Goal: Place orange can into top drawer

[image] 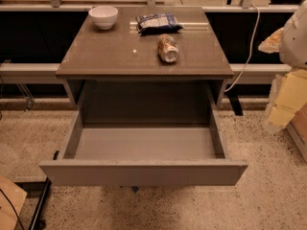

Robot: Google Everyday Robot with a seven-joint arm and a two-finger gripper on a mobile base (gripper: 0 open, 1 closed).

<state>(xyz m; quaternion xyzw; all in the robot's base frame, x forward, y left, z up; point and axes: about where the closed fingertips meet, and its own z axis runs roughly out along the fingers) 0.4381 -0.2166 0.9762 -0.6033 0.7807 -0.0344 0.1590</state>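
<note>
The orange can (168,48) lies on its side on the brown tabletop (110,56), right of centre, with its silvery end facing the front. The top drawer (144,172) is pulled wide open below the table, and its grey inside holds nothing. My arm shows at the right edge as a white rounded part (296,35) with pale yellow parts below it. My gripper (284,104) is there, off the table's right side, well away from the can and the drawer. Nothing shows in it.
A white bowl (103,17) stands at the table's back left. A blue-and-white snack bag (157,22) lies just behind the can. A white cable (247,47) hangs to the right of the table. The floor is speckled. A wooden piece (9,202) sits at the lower left.
</note>
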